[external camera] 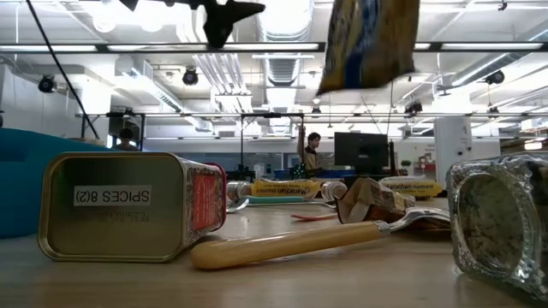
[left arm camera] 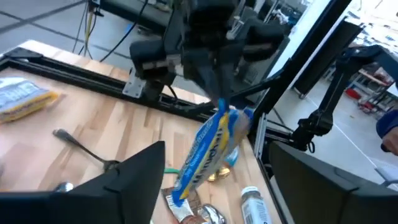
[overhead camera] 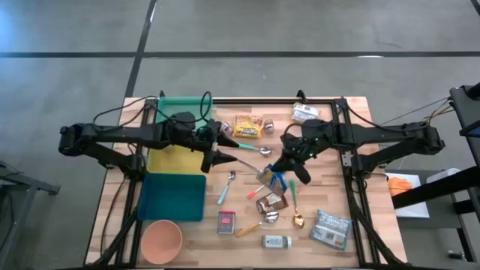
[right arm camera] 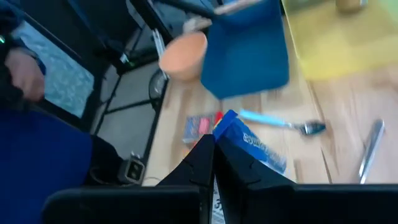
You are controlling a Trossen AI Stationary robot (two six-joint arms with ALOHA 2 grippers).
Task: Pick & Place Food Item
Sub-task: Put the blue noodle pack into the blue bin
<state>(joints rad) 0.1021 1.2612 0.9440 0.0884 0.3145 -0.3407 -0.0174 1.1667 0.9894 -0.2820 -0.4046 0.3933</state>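
Note:
A blue and yellow snack packet (left arm camera: 208, 152) hangs above the middle of the table, with my right gripper (right arm camera: 211, 142) shut on it. In the high view the packet (overhead camera: 271, 180) shows just left of the right gripper (overhead camera: 283, 166), above a brown wrapper (overhead camera: 271, 202). The low view shows the packet (external camera: 368, 43) well clear of the tabletop. My left gripper (overhead camera: 225, 150) stands open a little to the packet's left, over the edge of the yellow tray (overhead camera: 176, 159), with nothing between its fingers. My right gripper pinches the packet's upper edge (left arm camera: 221, 111) between its two shut fingers. The fingers come slanting down from the table's right side. The packet hangs below them, tilted, its lower end (left arm camera: 183, 190) free and lifted clear of the table.
A blue tray (overhead camera: 174, 196), a green bin (overhead camera: 184, 105) and an orange bowl (overhead camera: 161, 240) stand at the left. A spice tin (external camera: 128, 218), a wooden-handled spoon (external camera: 282, 244), a glass jar (external camera: 501, 222), a yellow packet (overhead camera: 247, 126), a silver pouch (overhead camera: 331, 227) and several spoons lie scattered.

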